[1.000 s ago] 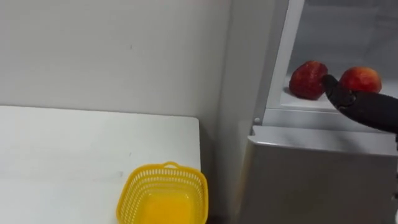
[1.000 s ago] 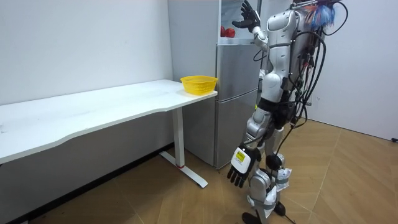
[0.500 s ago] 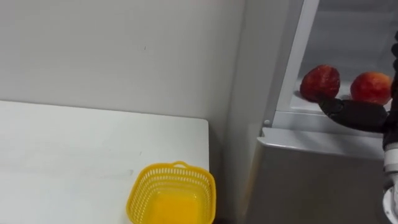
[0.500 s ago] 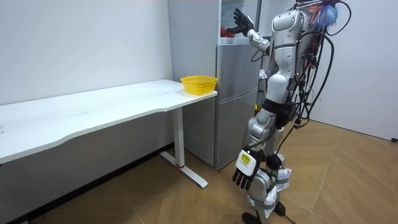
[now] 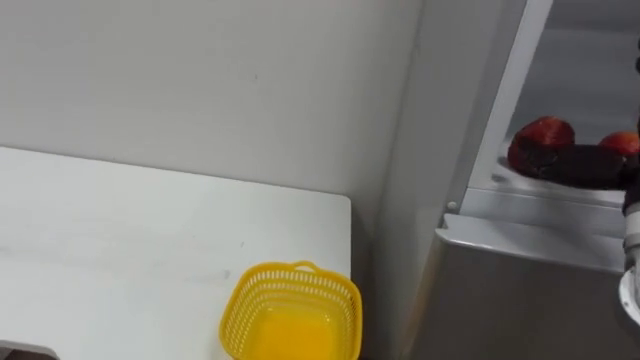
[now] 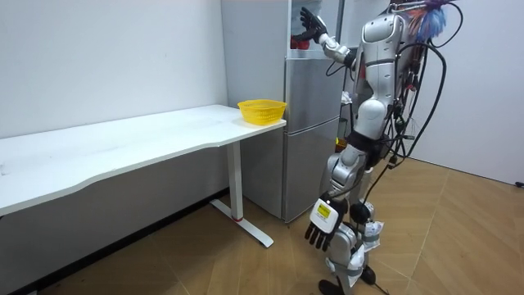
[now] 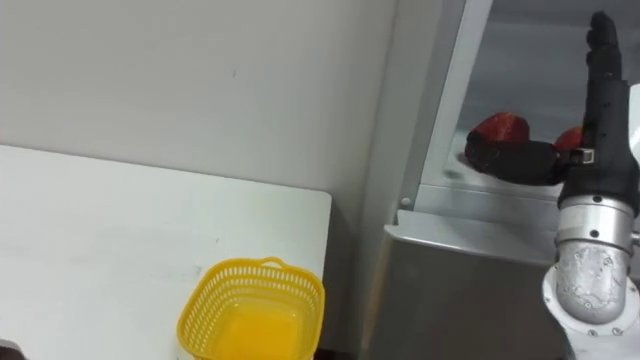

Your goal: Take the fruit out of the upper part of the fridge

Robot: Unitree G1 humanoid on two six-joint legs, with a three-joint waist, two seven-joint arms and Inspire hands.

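Note:
Two red fruits lie on the shelf of the open upper fridge, one on the left and one on the right. My right hand is raised into that compartment and open. Its fingers point straight up, and its dark thumb stretches left across the front of the fruits, low against the left one. Whether it touches I cannot tell. My left hand hangs open beside my leg.
A yellow mesh basket stands empty on the white table's corner nearest the fridge. The grey lower fridge door is closed under the shelf. I stand upright on the wooden floor in front of the fridge.
My right hand has reached further into the upper fridge, its thumb now lying across the front of the fruits. The eye view has shifted, so the camera moved. The left hand swung slightly.

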